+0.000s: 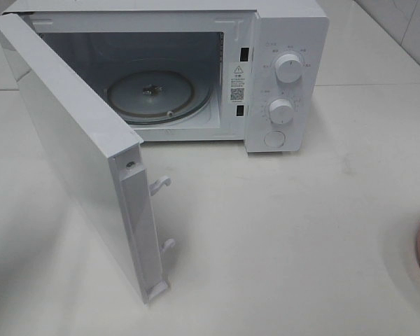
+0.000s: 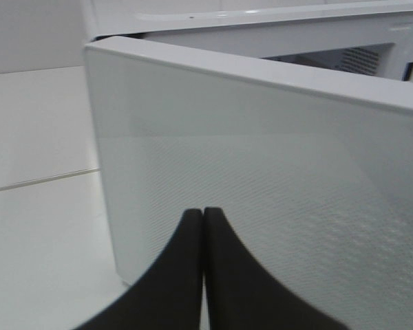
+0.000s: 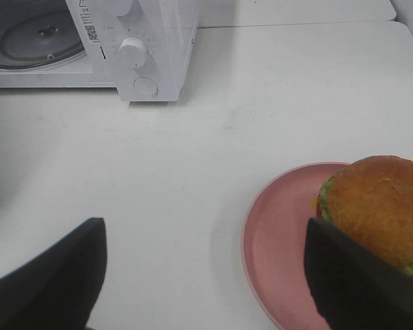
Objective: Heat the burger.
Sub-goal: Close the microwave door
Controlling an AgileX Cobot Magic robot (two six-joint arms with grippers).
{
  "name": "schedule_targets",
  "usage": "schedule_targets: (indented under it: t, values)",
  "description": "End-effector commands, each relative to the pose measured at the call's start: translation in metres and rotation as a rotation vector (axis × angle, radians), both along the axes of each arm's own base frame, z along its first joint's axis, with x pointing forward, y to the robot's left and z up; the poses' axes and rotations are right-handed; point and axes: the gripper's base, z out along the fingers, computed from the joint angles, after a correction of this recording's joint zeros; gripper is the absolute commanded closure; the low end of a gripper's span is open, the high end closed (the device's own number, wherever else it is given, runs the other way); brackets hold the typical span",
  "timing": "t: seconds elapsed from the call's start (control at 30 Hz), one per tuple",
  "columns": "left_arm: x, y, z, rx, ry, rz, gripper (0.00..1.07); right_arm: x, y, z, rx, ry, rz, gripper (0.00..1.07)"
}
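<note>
Burger sits on the pink plate on the white tabletop, just beside the empty, wide-open right hand, while the left hand, pinched shut on nothing, faces the open door of the microwave beyond.

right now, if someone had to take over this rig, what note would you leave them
Left gripper: shut, holding nothing, facing the outer face of the open microwave door.
Right gripper: open, empty, hovering above the table next to the pink plate.
Burger: on the pink plate, on the table to the right of the microwave; only the plate's edge shows in the high view.
Done: door swung wide open, glass turntable bare.
Left: pick up the plate with the burger, set it on the turntable, close the door, start heating with the dials.
</note>
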Motion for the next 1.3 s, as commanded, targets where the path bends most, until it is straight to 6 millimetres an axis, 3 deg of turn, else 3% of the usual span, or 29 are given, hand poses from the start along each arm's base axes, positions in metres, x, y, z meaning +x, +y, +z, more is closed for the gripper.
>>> schedule_targets:
  t: [0.03,0.2,0.4,0.77,0.93,1.03,1.1,1.3]
  values:
    - [0.006,-0.007,0.002,-0.01,-0.024,-0.065,1.07,-0.003,0.0,-0.002,-0.011,-0.021,0.002,0.31]
    - [0.018,-0.031,-0.006,-0.005,0.052,-0.157,1.07,-0.003,0.0,-0.002,-0.011,-0.021,0.002,0.31]
    - [0.02,-0.04,-0.012,-0.025,0.079,-0.15,1.07,-0.003,0.0,-0.002,-0.011,-0.021,0.002,0.31]
    - [0.025,-0.073,-0.017,-0.018,0.084,-0.121,1.07,-0.003,0.0,-0.002,-0.011,-0.021,0.002,0.31]
    - [0.037,-0.104,-0.018,-0.028,0.092,-0.133,1.07,-0.003,0.0,-0.002,-0.011,-0.021,0.002,0.31]
    - [0.039,-0.109,-0.018,-0.036,0.095,-0.132,1.07,-0.003,0.0,-0.002,-0.011,-0.021,0.002,0.31]
    - [0.048,-0.127,-0.017,-0.061,0.101,-0.136,1.07,-0.003,0.0,-0.002,-0.011,-0.021,0.002,0.31]
    - [0.057,-0.146,-0.017,-0.067,0.092,-0.135,1.07,-0.003,0.0,-0.002,-0.011,-0.021,0.002,0.31]
